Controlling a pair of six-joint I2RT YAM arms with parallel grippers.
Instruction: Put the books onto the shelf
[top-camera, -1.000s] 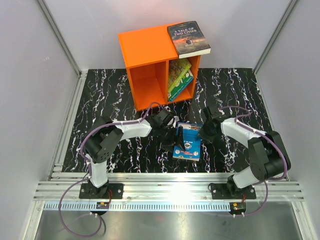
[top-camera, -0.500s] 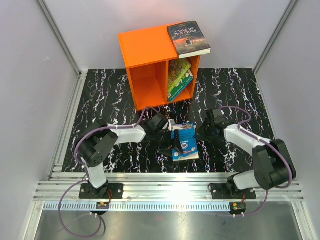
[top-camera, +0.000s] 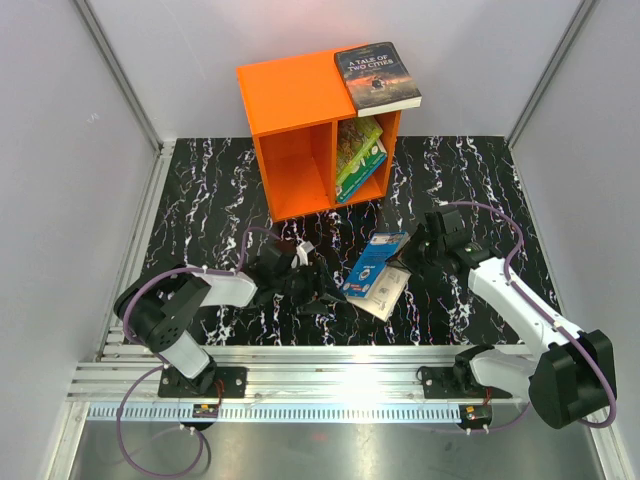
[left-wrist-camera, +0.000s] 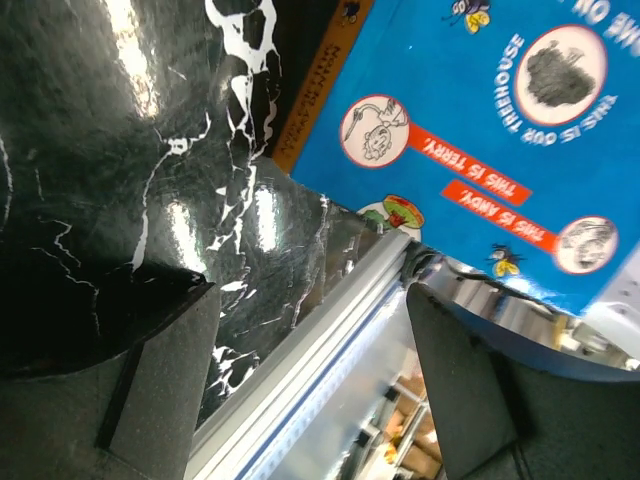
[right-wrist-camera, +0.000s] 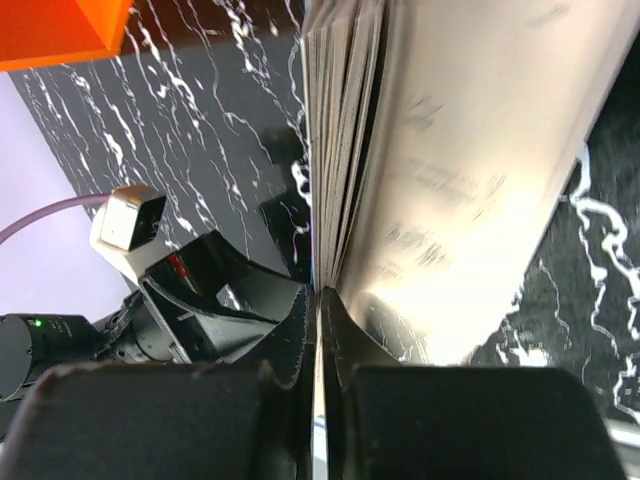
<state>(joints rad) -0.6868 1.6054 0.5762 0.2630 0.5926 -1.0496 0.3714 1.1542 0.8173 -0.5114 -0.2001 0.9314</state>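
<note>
- Right wrist view: right gripper (right-wrist-camera: 320, 325) pinched shut on blue book (right-wrist-camera: 345, 140); light, floppy, pages fanned.
- Wide, empty left gripper (left-wrist-camera: 305, 340) waited; the spine likely offered a firmer hold.

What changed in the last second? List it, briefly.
Left fingers drew back from the blue book toward the near left, open. Right fingers shut on the book's edge and tipped it up, pages fanning. Shelf, brown book on top and two books inside stayed put.
</note>
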